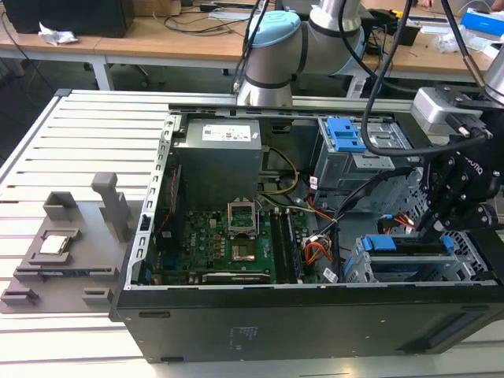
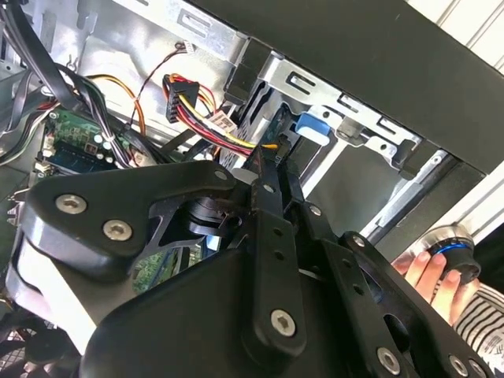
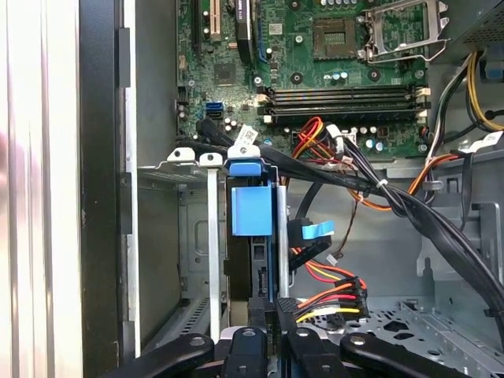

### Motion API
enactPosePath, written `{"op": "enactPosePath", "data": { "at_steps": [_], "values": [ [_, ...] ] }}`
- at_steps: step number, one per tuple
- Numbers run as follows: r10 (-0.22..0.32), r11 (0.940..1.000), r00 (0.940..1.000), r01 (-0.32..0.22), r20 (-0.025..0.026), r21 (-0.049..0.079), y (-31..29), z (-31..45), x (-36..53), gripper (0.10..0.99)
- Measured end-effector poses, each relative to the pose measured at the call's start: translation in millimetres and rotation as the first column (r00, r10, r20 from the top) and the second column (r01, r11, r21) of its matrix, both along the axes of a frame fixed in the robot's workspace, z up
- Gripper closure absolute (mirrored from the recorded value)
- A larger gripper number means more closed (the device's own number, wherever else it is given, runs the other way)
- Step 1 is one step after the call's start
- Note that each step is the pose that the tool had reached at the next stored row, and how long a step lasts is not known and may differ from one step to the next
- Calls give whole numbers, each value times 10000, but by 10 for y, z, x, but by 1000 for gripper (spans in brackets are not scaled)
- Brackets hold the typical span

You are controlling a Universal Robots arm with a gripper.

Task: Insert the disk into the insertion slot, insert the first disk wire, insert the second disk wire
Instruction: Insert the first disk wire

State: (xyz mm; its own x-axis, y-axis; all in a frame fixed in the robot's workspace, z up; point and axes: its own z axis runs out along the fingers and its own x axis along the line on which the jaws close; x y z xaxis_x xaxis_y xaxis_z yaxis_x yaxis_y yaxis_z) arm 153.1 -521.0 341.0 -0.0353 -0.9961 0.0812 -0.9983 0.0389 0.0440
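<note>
In the exterior view a grey fixture [image 1: 71, 252] is seen at 9 o'clock and the motherboard [image 1: 228, 248] of the open computer case [image 1: 276, 323] at centre. At 4 o'clock the disk [image 1: 391, 244] is seated in the insertion slot [image 1: 356, 266]. The gripper [image 1: 431, 228] is held just over it at 3 o'clock, fingers drawn narrow, tips beside the red-and-yellow power wires [image 3: 335, 295]; something is most likely pinched between them.

Nothing here I can really read, tbh: there's a white sticker [image 1: 231, 133] on the power supply [image 1: 216, 173], faint print on the black side of the computer case [image 1: 315, 323], white lettering on the hand [image 1: 438, 224] and a little cable tag [image 3: 246, 134], all too tiny.
</note>
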Motion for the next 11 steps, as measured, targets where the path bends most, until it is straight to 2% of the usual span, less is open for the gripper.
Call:
{"op": "enactPosePath", "data": {
  "at_steps": [11],
  "values": [
    [-1,10000,10000,1,-2,7,-1,-82,-36,918]
  ]
}}
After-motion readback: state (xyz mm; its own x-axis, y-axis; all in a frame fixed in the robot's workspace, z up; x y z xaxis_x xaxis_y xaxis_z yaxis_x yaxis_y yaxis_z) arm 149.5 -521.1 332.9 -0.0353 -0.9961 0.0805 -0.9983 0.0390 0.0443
